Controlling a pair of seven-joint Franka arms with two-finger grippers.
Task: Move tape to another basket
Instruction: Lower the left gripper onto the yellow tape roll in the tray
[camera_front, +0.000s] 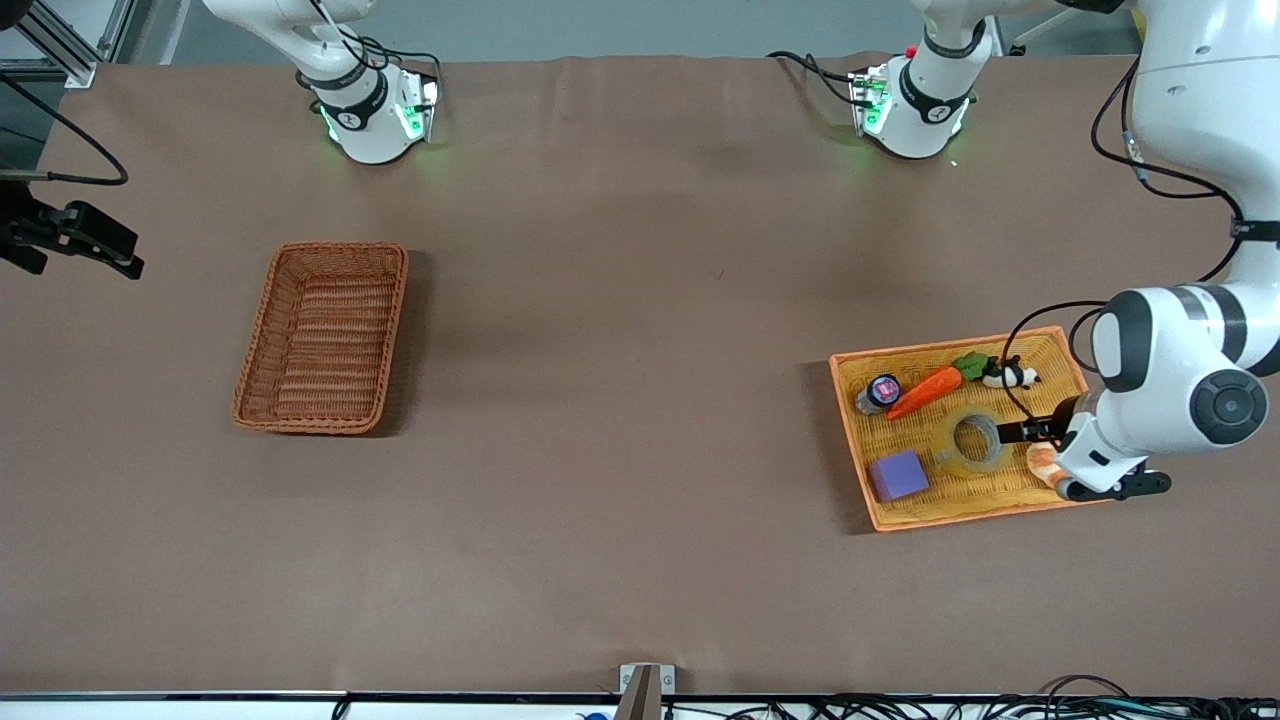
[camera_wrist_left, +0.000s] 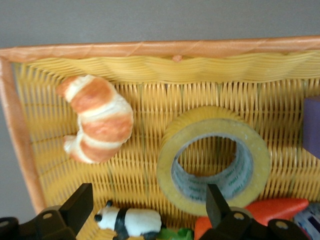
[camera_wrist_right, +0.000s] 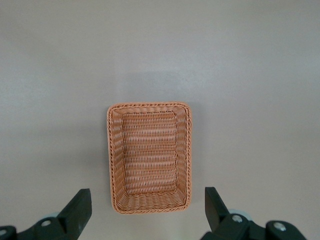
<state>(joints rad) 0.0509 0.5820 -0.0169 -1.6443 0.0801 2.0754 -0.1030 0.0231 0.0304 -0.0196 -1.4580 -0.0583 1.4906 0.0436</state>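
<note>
The tape, a yellowish roll with a grey core, lies in the orange-rimmed yellow tray at the left arm's end of the table. My left gripper is low over the tray beside the tape and is open and empty. In the left wrist view, the left gripper has one finger at the tape's rim and the other beside a toy panda. The reddish-brown wicker basket stands empty toward the right arm's end. My right gripper waits open high over the basket.
The tray also holds a croissant under the left wrist, a toy carrot, the panda, a small round jar and a purple block. A wide stretch of brown table separates tray and basket.
</note>
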